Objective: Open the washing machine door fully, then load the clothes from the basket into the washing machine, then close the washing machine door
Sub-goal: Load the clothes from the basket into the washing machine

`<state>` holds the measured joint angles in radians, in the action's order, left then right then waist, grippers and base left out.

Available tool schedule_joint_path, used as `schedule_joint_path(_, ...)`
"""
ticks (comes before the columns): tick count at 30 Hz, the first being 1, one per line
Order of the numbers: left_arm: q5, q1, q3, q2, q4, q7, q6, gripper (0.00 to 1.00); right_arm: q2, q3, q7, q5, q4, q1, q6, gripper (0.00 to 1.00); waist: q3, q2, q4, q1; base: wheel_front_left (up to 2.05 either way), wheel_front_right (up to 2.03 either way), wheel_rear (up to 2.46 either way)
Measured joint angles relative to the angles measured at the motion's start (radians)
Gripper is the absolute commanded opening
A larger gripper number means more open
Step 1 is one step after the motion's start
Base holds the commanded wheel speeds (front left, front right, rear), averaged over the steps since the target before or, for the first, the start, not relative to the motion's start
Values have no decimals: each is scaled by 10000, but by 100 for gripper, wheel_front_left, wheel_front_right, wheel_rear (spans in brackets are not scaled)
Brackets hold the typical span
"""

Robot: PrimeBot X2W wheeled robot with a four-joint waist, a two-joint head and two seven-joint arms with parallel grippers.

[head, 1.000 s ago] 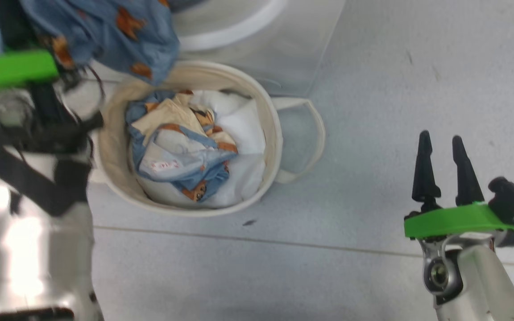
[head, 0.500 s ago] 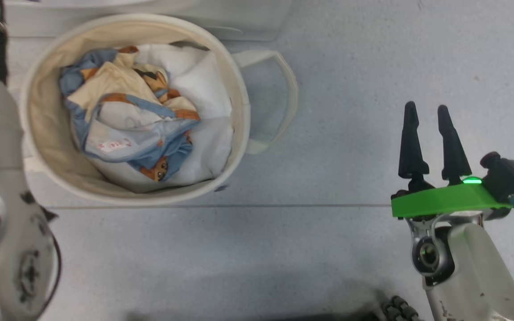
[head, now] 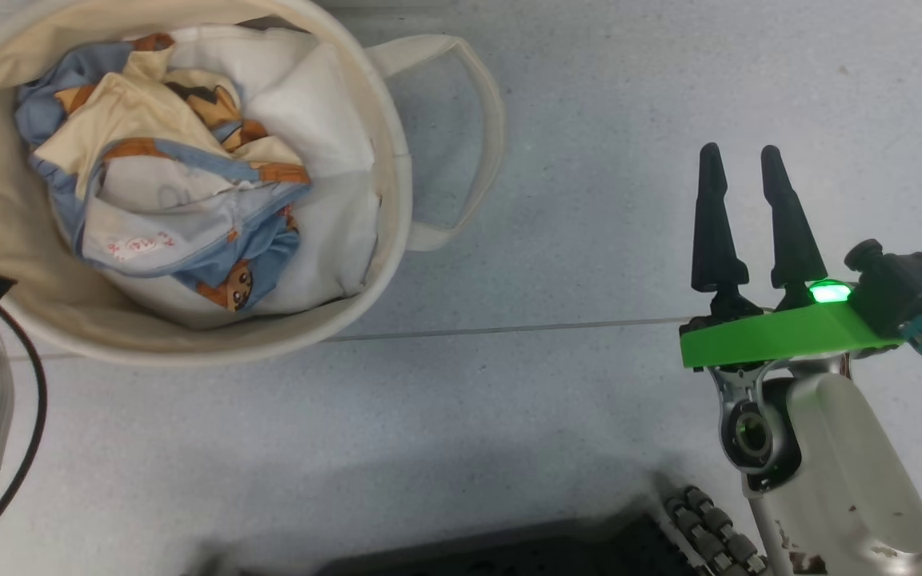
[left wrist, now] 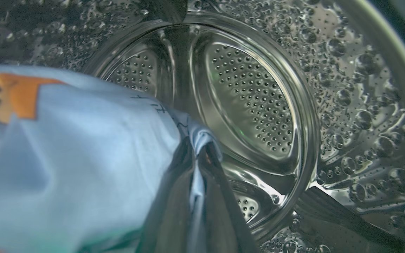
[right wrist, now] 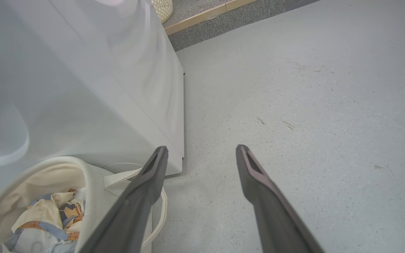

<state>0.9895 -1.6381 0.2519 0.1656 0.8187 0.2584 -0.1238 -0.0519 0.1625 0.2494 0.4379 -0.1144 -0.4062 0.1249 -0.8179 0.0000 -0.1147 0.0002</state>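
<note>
Grey floor (head: 589,120): basket (head: 189,340) far left, clothes (head: 181,208) inside; left gripper (left wrist: 199,149) clamped on blue garment (left wrist: 76,147) inside washing machine drum (left wrist: 251,98); right gripper (head: 741,172) near right, spread wide, empty.

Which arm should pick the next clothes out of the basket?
Right. The right gripper is open and empty beside the basket; the left gripper is shut on a blue garment inside the drum.

Bright, even light is falling on the floor (head: 589,120), a soft shadow lying along its lower edge. Inside the drum (left wrist: 251,98) glare is streaking the steel; the near cloth (left wrist: 65,158) is blurring.
</note>
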Motion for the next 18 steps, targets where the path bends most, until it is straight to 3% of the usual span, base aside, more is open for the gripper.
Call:
schedule_joint_path(5,119,-64,662,-63,194,0,0,0,0,54,2,-4,42,4,0,100,-24,0,-210,-2,0,0,0)
schedule_joint_path(9,119,-148,688,-92,123,2,0,0,0,63,0,-6,81,6,0,100,-138,0,-249,-2,0,0,0)
schedule_joint_path(12,362,-240,397,-201,1099,-12,0,0,0,73,0,-12,88,7,0,100,-180,0,-195,-2,0,0,0)
schedule_joint_path(13,173,-220,75,-178,1258,-12,2,100,0,117,0,-15,88,7,0,100,-200,0,-178,-1,0,0,0)
schedule_joint_path(18,-341,-234,-654,-61,1480,-8,0,100,-2,153,0,-56,94,6,0,100,-237,0,-75,-1,0,0,0)
